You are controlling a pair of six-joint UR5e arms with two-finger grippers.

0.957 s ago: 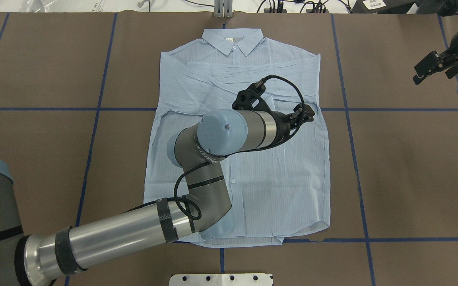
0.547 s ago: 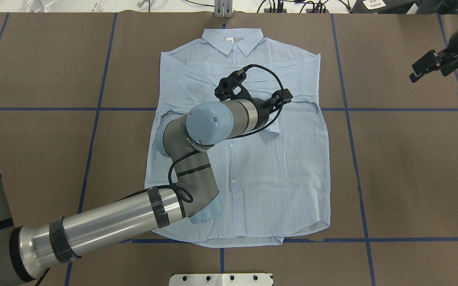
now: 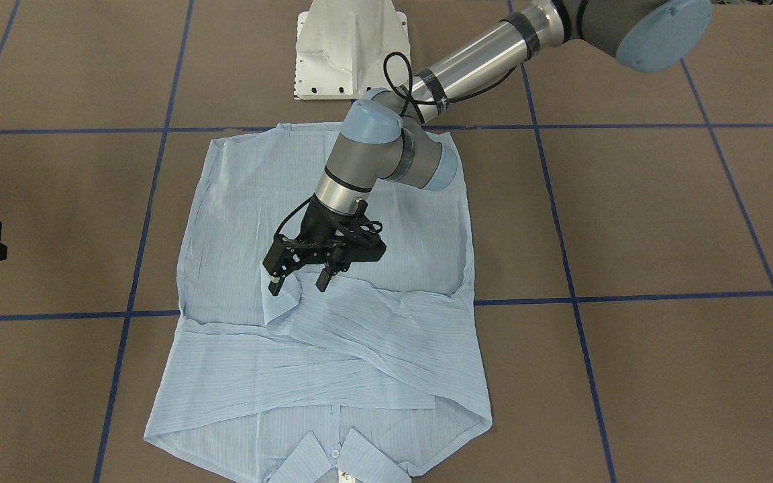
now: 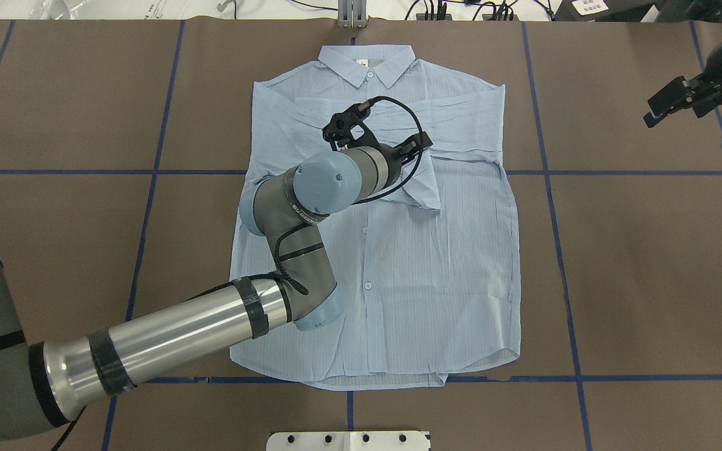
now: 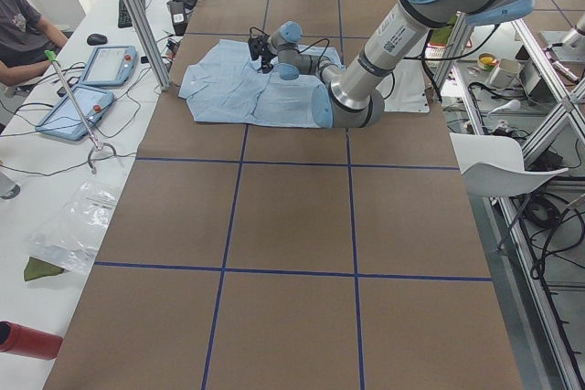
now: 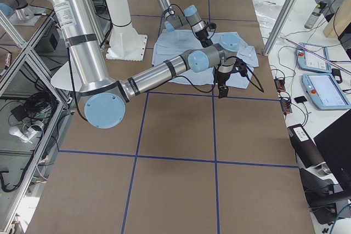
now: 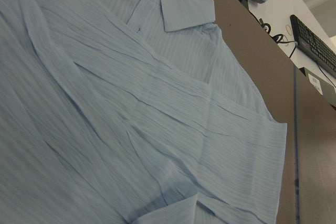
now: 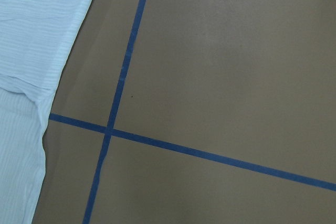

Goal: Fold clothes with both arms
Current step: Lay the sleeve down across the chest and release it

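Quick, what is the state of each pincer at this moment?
Left pincer: open, holding nothing, over the shirt.
Right pincer: looks open, holding nothing, away from the shirt.

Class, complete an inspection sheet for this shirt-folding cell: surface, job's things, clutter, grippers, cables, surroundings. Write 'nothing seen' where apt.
Surface: brown table cover, blue tape grid.
Job's things: pale blue shirt lying flat, front up, sleeves folded across the chest.
Clutter: nothing seen.
Grippers: left gripper over the shirt, jaws open, empty; right gripper off the shirt, jaws open, empty.
Cables: black cable looped at the left wrist.
Surroundings: white pedestal; side bench with tablets, a person seated there.
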